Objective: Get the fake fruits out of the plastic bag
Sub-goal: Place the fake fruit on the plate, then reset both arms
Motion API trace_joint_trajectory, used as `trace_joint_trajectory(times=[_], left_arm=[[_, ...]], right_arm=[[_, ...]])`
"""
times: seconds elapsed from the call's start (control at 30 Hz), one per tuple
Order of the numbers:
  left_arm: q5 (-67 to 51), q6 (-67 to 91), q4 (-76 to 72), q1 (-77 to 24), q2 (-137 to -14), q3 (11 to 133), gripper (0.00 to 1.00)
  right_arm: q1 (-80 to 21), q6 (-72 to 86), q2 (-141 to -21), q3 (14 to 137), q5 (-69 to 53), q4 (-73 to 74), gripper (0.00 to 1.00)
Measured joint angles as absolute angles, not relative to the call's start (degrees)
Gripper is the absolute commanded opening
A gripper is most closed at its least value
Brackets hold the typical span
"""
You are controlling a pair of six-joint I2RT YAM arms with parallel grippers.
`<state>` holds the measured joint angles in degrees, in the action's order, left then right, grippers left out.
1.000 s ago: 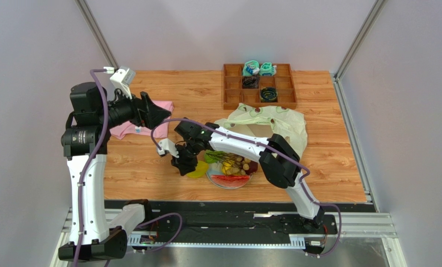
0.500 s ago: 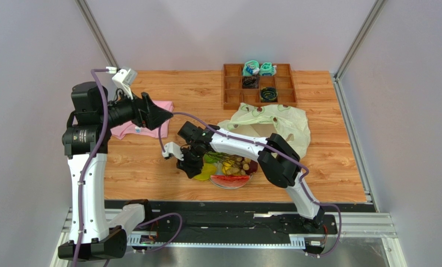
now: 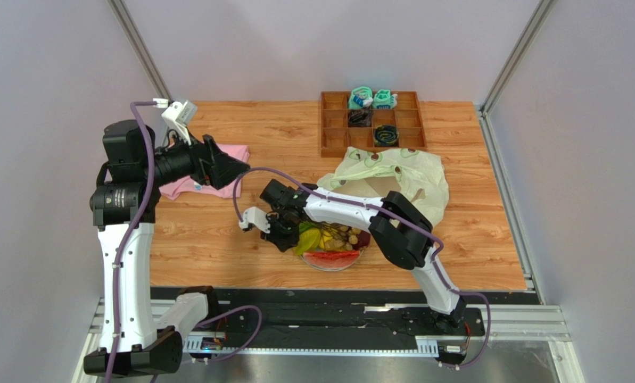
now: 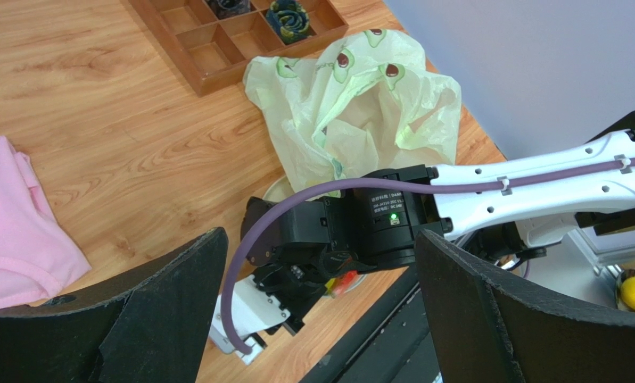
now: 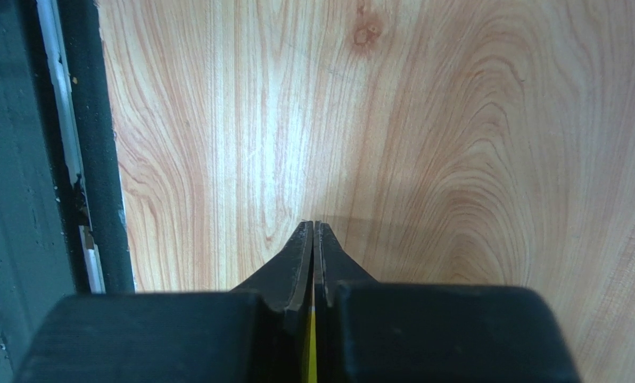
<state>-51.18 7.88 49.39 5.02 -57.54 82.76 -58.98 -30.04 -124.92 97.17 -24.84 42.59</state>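
Several fake fruits lie heaped on a clear plate (image 3: 351,263) near the table's front edge: a red slice (image 3: 331,257), a yellow-green piece (image 3: 311,238) and a dark red round one (image 3: 363,238). The plastic bag (image 3: 392,171) (image 4: 360,96) lies crumpled behind the plate, pale yellow-green with its mouth gaping. My right gripper (image 3: 287,237) (image 5: 314,223) hangs low at the plate's left rim, shut, with bare wood under its tips and a yellow sliver showing behind the jaws. My left gripper (image 3: 234,167) (image 4: 320,239) hovers high over the table's left, open and holding nothing.
A pink folded cloth (image 3: 204,185) (image 4: 8,223) lies at the left under the left arm. A brown wooden tray (image 3: 328,140) (image 4: 216,72) with teal and black small items stands at the back. The table's black front rail (image 5: 96,159) runs close to the right gripper.
The right gripper has moved right to the plate's rim and its jaws have closed. The yellow-green piece went with it from the table onto the plate. The left arm has barely moved.
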Motion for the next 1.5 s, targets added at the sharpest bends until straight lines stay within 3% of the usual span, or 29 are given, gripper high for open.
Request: trace_joint_trajectory(times=[0.13, 0.17, 0.43, 0.53, 0.97, 1.23, 1.5], left_arm=[[-51.5, 8.3, 48.8, 5.0, -57.4, 82.7, 0.95], [-51.6, 8.5, 48.7, 5.0, -57.3, 82.6, 0.95], [-52.0, 8.7, 48.5, 5.0, -57.2, 82.4, 0.95], [-52.1, 8.7, 48.5, 5.0, -57.2, 82.4, 0.96], [-51.5, 10.8, 48.1, 4.9, -61.2, 88.2, 0.99], [-54.2, 11.2, 47.1, 3.0, -60.9, 98.3, 0.99], [-45.0, 5.8, 46.4, 4.6, -58.6, 88.4, 0.99]], right_arm=[[-59.0, -29.6, -124.6, 97.0, -24.4, 42.6, 0.28], [-59.0, -29.6, -124.5, 97.0, -24.4, 42.5, 0.49], [-59.1, -28.3, -123.0, 97.3, -25.2, 42.5, 0.71], [-59.2, -27.3, -122.9, 98.6, -27.1, 42.7, 0.96], [-63.7, -20.6, -113.2, 106.8, -36.1, 44.2, 1.0], [-63.7, -18.1, -96.7, 99.0, -9.0, 43.5, 1.0], [-62.8, -23.5, -74.2, 78.3, 5.5, 49.7, 1.0]])
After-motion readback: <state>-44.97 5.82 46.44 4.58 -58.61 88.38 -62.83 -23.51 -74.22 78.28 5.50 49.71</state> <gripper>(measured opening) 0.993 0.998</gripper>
